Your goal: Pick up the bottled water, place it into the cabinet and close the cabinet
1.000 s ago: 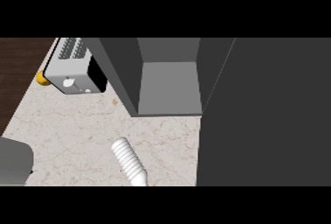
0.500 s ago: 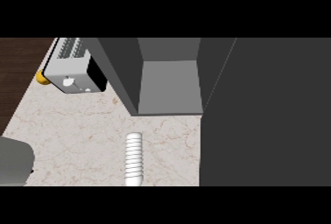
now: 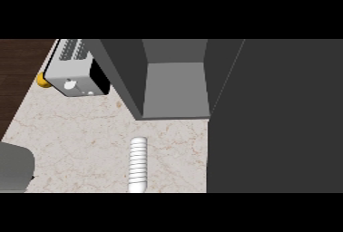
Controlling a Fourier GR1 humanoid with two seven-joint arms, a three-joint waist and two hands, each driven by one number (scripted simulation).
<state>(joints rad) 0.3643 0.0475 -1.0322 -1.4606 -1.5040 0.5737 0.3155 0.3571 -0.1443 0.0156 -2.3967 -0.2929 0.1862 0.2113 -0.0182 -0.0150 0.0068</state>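
The bottled water (image 3: 138,164) is a white ribbed bottle lying flat on the marble counter (image 3: 74,131). It points straight toward the view's lower edge, just in front of the open cabinet (image 3: 175,88). The cabinet's grey compartment holds nothing. Its dark door (image 3: 275,118) stands open and fills the right side of the view. A grey object (image 3: 15,167) shows at the lower left edge, apart from the bottle. Neither hand shows.
A silver toaster (image 3: 75,72) stands at the back left beside the cabinet, with a small yellow object (image 3: 43,80) at its left side. Dark wood floor (image 3: 17,77) lies beyond the counter's left edge.
The bottle has turned on the counter from a slant to straight up and down in the view, and has shifted slightly right. The grey object at the lower left has stayed put.
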